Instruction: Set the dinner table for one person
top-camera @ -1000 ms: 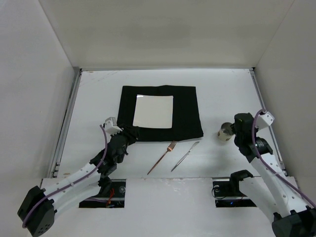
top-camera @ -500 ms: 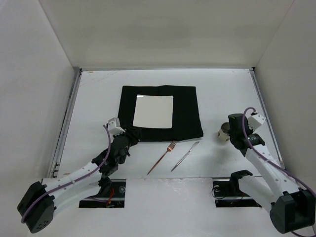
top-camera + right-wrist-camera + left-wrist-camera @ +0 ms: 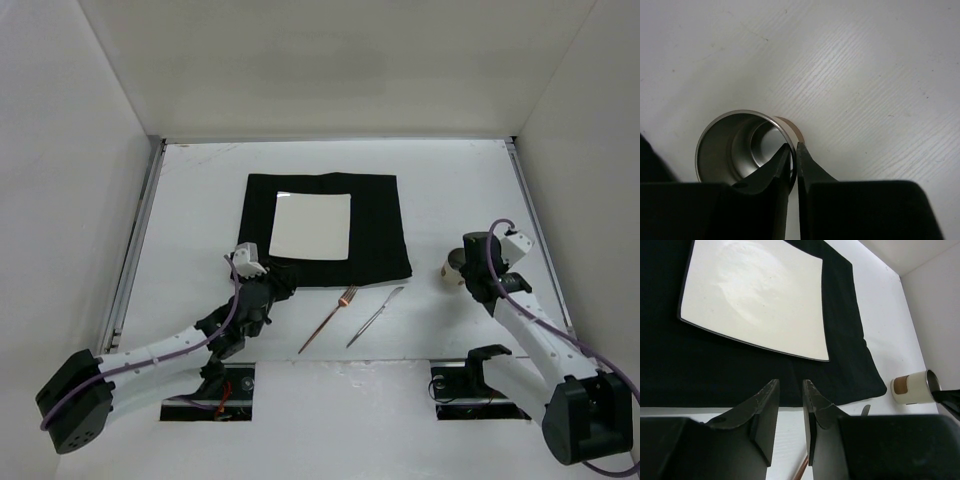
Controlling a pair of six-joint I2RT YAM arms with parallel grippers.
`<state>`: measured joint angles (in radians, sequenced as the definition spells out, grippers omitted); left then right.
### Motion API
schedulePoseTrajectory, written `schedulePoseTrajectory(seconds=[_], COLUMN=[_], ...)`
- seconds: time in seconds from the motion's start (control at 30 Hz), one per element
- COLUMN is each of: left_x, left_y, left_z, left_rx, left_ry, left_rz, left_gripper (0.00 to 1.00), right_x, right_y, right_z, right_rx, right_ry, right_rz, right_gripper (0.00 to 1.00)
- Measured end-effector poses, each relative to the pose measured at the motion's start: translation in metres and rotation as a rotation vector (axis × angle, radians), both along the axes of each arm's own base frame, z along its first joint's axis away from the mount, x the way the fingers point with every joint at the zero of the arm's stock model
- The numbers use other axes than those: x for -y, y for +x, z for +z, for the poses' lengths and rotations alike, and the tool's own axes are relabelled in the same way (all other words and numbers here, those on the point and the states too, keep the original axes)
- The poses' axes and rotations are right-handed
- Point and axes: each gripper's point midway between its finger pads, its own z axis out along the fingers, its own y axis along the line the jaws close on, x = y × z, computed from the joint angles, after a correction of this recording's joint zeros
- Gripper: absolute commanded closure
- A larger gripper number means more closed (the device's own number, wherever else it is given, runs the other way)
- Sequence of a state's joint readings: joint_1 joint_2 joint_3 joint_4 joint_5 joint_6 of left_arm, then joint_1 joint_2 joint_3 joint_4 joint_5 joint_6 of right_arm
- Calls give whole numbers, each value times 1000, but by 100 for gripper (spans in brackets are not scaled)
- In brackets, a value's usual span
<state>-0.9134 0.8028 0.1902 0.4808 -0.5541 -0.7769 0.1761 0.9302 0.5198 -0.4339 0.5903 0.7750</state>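
Cup placement looks to be the step in hand. The right gripper [image 3: 793, 149] is pinched shut on the wall of the cup [image 3: 725, 145], one finger inside the rim and one outside. The cup seems to stand upright on the dinner table [image 3: 200, 190], to the right of the black mat [image 3: 380, 250] and apart from it.

A rim pinch is a thin hold on smooth metal, so the cup would likely do best lifted straight up, carried slowly and level, and let go only once its base sits flat. A spot toward the mat's far right corner would keep it off the plate [image 3: 312, 224].

The left gripper [image 3: 790, 384] hangs over the mat's near edge, its jaws a narrow slit apart with nothing between them.

The cup is round, brushed steel inside, pale outside with a brown band. The plate is square and glossy, off-white with a thin dark edge. The mat is matte cloth, its border slightly wavy. A coppery fork [image 3: 328, 320] and a silvery knife [image 3: 375, 316] lie slanted side by side on the bare matte white surface, just near of the mat, not touching.
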Motion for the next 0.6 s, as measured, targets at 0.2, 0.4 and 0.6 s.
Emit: schedulePoseTrajectory(seconds=[0.2, 0.4, 0.6], left_x=[1, 2, 3], left_y=[1, 3, 6], left_z=[-9, -19, -34], left_rx=[-15, -28, -44], left_ry=[30, 61, 125], left_rz=[3, 3, -2], left_gripper=[75, 73, 73], right_x=[-2, -44, -113], right_y=[8, 62, 143], right_z=[13, 74, 102], right_rx=[23, 106, 141], right_ry=[-14, -30, -36], right_rz=[23, 160, 313], right_gripper=[92, 91, 91])
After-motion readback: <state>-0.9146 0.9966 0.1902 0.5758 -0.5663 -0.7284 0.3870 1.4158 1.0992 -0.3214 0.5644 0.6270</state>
